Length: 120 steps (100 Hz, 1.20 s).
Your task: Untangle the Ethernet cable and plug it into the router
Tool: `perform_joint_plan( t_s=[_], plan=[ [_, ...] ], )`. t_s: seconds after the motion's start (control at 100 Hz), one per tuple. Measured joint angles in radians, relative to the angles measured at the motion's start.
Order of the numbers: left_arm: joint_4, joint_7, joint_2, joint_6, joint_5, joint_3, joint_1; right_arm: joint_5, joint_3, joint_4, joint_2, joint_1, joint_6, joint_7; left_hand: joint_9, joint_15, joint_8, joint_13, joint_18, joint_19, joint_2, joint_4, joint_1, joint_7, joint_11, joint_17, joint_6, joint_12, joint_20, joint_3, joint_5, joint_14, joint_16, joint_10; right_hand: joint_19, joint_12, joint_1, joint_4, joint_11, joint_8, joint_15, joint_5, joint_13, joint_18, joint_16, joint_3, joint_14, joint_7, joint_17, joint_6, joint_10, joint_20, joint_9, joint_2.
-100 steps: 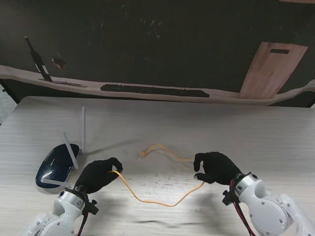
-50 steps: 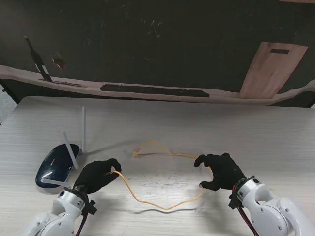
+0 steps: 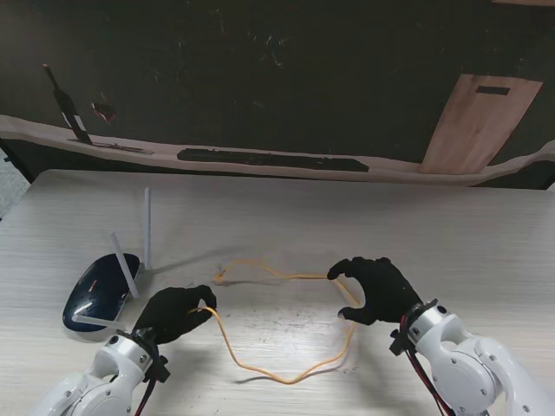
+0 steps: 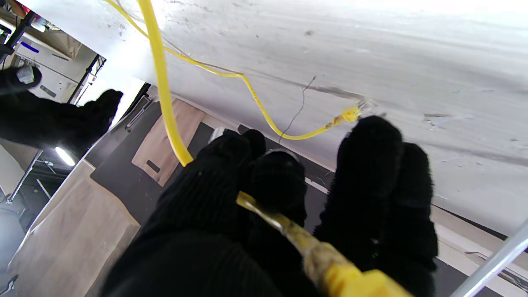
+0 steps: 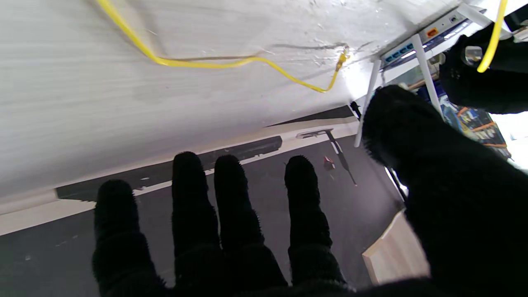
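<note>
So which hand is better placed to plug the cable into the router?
Left. The left hand holds a plug end of the thin yellow Ethernet cable beside the dark blue router. The right hand is open, farther away.

A thin yellow cable (image 3: 286, 374) lies in a loose open loop on the table, sagging toward me in the middle, with one plug end (image 3: 218, 277) resting free on the surface near the centre. The dark blue router (image 3: 100, 290) sits flat at the left, three white antennas (image 3: 146, 229) standing up from it, well apart from that plug.
</note>
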Motion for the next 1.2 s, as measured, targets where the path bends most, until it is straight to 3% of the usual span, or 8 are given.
perform_joint_plan(
  t_s=[0.34, 0.58, 0.81, 0.96, 1.2],
  plan=[
    [0.009, 0.025, 0.001, 0.0, 0.015, 0.013, -0.007, 0.063, -0.251, 0.134, 0.003, 0.252, 0.107, -0.013, -0.051, -0.061, 0.0, -0.064, -0.011, -0.041, 0.0, 0.0, 0.0, -0.011, -0.049, -0.057, -0.013, 0.0, -0.012, -0.001, 0.0, 0.002, -0.008, 0.013, 0.0, 0.0, 0.027, 0.0, 0.017, 0.0, 0.014, -0.015, 0.0, 0.0, 0.0, 0.031, -0.014, -0.001, 0.033, 0.027, 0.0, 0.015, -0.002, 0.0],
    [0.014, 0.022, 0.001, 0.002, 0.017, 0.02, -0.012, 0.111, -0.423, 0.278, -0.023, 0.423, 0.188, -0.073, -0.063, -0.079, 0.0, -0.076, -0.013, -0.05, 0.003, 0.0, 0.0, -0.013, -0.071, -0.075, -0.013, 0.0, -0.013, -0.016, 0.0, 0.003, -0.008, 0.014, -0.013, 0.0, 0.053, 0.0, 0.044, 0.001, 0.007, -0.043, 0.0, -0.003, 0.0, 0.061, -0.044, 0.027, 0.041, 0.037, -0.001, 0.017, -0.04, 0.0],
    [0.013, 0.019, 0.001, 0.003, 0.023, 0.022, -0.012, 0.233, -0.584, 0.421, -0.061, 0.574, 0.246, -0.107, -0.064, -0.087, 0.0, -0.076, -0.013, -0.055, 0.012, 0.0, 0.0, -0.013, -0.072, -0.076, -0.013, 0.0, -0.013, -0.024, 0.0, 0.004, -0.009, 0.014, -0.04, 0.0, 0.054, 0.0, 0.039, 0.002, -0.033, -0.068, -0.032, -0.052, -0.011, 0.077, -0.067, 0.037, 0.032, 0.042, -0.007, 0.011, -0.086, -0.001],
    [0.017, 0.019, 0.001, 0.006, 0.02, 0.026, -0.015, 0.269, -0.672, 0.499, -0.093, 0.651, 0.262, -0.125, -0.064, -0.087, 0.0, -0.076, -0.014, -0.056, 0.012, 0.0, 0.0, -0.013, -0.073, -0.076, -0.013, 0.0, -0.013, -0.037, 0.0, 0.004, -0.009, 0.014, -0.058, 0.0, 0.055, 0.0, 0.042, 0.006, -0.032, -0.092, -0.032, -0.09, -0.011, 0.089, -0.079, 0.04, 0.032, 0.047, -0.01, -0.012, -0.107, -0.004],
    [0.022, 0.01, 0.002, 0.007, 0.013, 0.038, -0.021, 0.351, -0.794, 0.64, -0.157, 0.758, 0.264, -0.16, -0.064, -0.088, 0.0, -0.076, -0.014, -0.056, 0.013, 0.0, 0.0, -0.013, -0.073, -0.076, -0.013, 0.0, -0.013, -0.05, 0.0, 0.004, -0.009, 0.014, -0.088, 0.0, 0.077, 0.0, 0.052, 0.012, -0.036, -0.093, -0.041, -0.15, -0.012, 0.12, -0.091, 0.063, 0.032, 0.047, -0.015, -0.069, -0.124, -0.026]
  ],
)
